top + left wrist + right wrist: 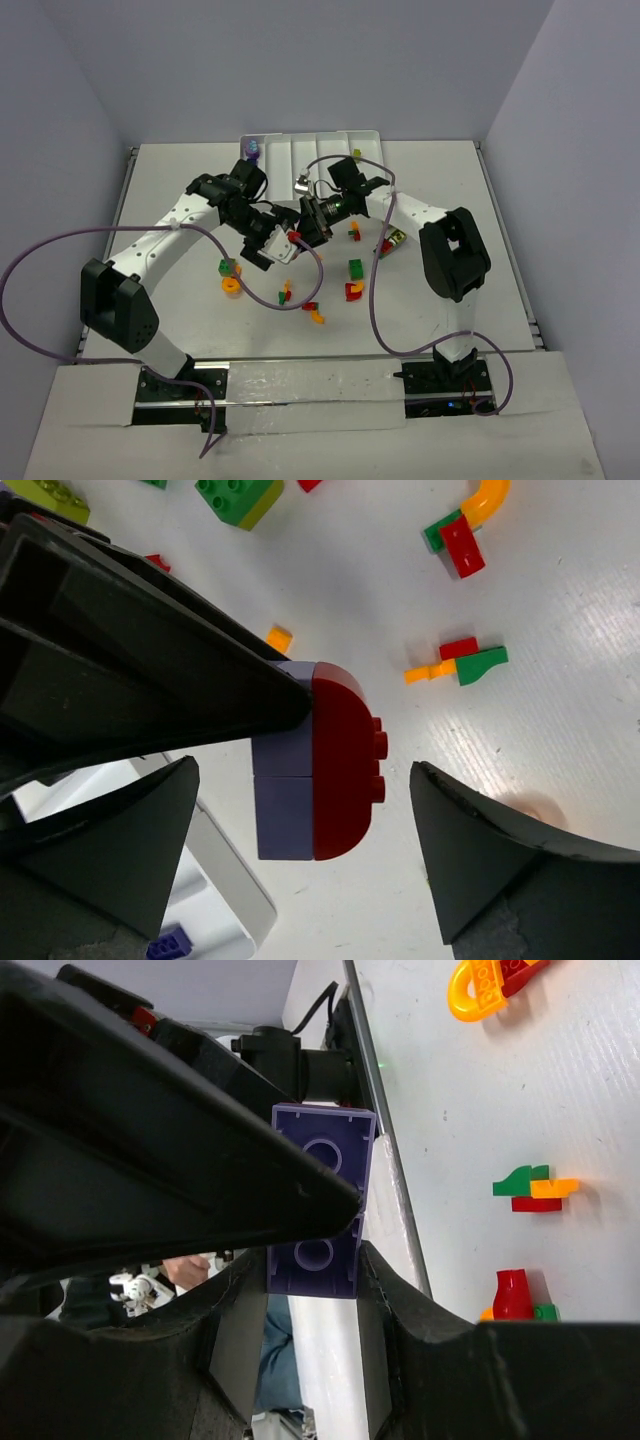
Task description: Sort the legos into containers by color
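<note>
Table (450,180): white, walled on three sides.

Arms: the left arm (150,250) and the right arm (450,245) both reach inward and meet over the middle of the table.

Tray (330,145): white, at the far edge, centre. One purple brick (253,150) lies in its leftmost compartment.

Left gripper (305,770): jaws wide apart. One finger (130,850) stands on each side of the piece, and neither touches it.

Right gripper (335,1245): jaws drawn in on the purple side of the piece, with a finger (200,1160) against each face. It has hold of it.

Purple-and-dark-red piece (330,775): two purple bricks stacked, with a dark red curved brick joined to them. It is held off the table, on the near side of the tray.

Loose legos (355,268): scattered on the table near and right of the grippers. Dark green and red ones lie to the right, and an orange ring (231,286) and a lime green brick (229,267) to the left.
</note>
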`<state>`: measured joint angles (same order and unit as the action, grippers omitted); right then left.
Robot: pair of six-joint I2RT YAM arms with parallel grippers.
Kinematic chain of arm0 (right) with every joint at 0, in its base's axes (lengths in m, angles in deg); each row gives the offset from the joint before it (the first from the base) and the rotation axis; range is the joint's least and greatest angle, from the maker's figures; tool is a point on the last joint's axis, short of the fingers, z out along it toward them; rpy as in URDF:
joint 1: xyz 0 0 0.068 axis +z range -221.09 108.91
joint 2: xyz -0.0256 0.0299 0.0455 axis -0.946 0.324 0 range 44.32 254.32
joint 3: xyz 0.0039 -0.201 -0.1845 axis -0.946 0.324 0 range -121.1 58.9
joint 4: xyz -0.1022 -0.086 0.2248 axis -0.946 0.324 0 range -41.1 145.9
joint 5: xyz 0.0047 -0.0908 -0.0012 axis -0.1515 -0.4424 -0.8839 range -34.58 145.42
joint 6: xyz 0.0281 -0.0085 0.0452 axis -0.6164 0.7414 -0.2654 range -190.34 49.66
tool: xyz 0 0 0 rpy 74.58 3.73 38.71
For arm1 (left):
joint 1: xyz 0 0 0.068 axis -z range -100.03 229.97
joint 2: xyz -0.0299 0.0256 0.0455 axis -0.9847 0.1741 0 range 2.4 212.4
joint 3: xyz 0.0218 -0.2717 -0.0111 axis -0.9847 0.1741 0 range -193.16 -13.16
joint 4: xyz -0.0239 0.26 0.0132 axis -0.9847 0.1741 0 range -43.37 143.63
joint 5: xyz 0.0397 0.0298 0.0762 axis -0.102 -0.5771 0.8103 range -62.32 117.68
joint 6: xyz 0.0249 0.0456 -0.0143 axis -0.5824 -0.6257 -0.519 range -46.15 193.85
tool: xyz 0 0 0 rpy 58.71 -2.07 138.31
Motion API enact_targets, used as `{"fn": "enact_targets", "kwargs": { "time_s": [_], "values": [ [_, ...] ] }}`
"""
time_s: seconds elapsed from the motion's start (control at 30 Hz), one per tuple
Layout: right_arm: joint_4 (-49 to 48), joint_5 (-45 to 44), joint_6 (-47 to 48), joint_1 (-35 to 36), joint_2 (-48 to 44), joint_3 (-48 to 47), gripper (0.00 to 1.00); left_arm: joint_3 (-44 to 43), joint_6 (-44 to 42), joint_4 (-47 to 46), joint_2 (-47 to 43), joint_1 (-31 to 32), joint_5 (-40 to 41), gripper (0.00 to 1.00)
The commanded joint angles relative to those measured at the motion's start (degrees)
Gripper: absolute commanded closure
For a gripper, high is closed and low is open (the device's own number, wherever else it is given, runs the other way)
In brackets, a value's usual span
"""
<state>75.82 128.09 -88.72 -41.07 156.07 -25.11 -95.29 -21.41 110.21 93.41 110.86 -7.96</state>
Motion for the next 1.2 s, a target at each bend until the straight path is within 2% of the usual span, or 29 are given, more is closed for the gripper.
{"fn": "enact_targets", "kwargs": {
  "time_s": [0.0,0.1,0.17,0.27,0.37,0.47,0.5,0.57,0.63,0.7,0.8,0.9,1.17],
  "values": [
    [-1.05,1.38,-0.43,-0.18,-0.30,-0.33,1.00,-2.31,7.55,-3.70,-0.80,0.23,-1.51,0.01],
    [-2.98,1.04,-0.90,-1.18,-1.90,1.39,1.00,-3.91,13.68,-5.65,-1.44,-1.75,-3.94,0.01],
    [-4.17,0.70,-1.04,-2.78,-3.59,2.86,1.00,-6.30,23.87,-6.91,-1.86,-5.30,-8.06,0.01],
    [-5.57,0.25,-1.29,-5.42,-5.26,4.20,1.00,-7.51,34.55,-10.77,-2.97,-10.51,-14.19,0.01],
    [-9.44,-0.28,-3.47,-8.80,-7.47,5.56,1.00,-6.18,53.22,-18.92,-5.06,-16.59,-20.30,0.01],
    [-18.38,-1.96,-10.25,-10.73,-11.43,8.55,1.00,-0.08,76.40,-32.60,-7.69,-20.58,-24.58,0.01],
    [-24.57,-2.54,-13.00,-11.57,-12.56,9.74,1.00,3.62,85.74,-36.36,-8.89,-20.88,-26.18,0.01],
    [-35.46,-4.41,-18.57,-12.09,-15.32,12.41,1.00,8.30,96.73,-48.36,-10.23,-20.95,-27.68,0.01],
    [-40.01,-5.80,-21.36,-12.05,-16.63,13.46,1.00,14.16,114.57,-59.49,-11.46,-20.95,-28.68,0.01],
    [-46.02,-7.95,-25.84,-11.81,-17.65,14.81,1.00,18.72,128.06,-75.23,-11.14,-20.95,-27.91,0.01],
    [-52.61,-10.13,-30.02,-10.90,-17.75,15.56,1.00,22.35,140.15,-86.39,-8.46,-20.85,-27.11,0.01],
    [-53.28,-11.45,-30.84,-9.94,-17.16,14.56,1.00,23.85,147.57,-96.99,-6.93,-19.94,-26.32,0.06],
    [-54.13,-11.84,-31.21,-7.86,-15.96,13.40,1.00,25.07,153.44,-106.31,-5.53,-18.05,-23.54,0.10]
  ]
}}
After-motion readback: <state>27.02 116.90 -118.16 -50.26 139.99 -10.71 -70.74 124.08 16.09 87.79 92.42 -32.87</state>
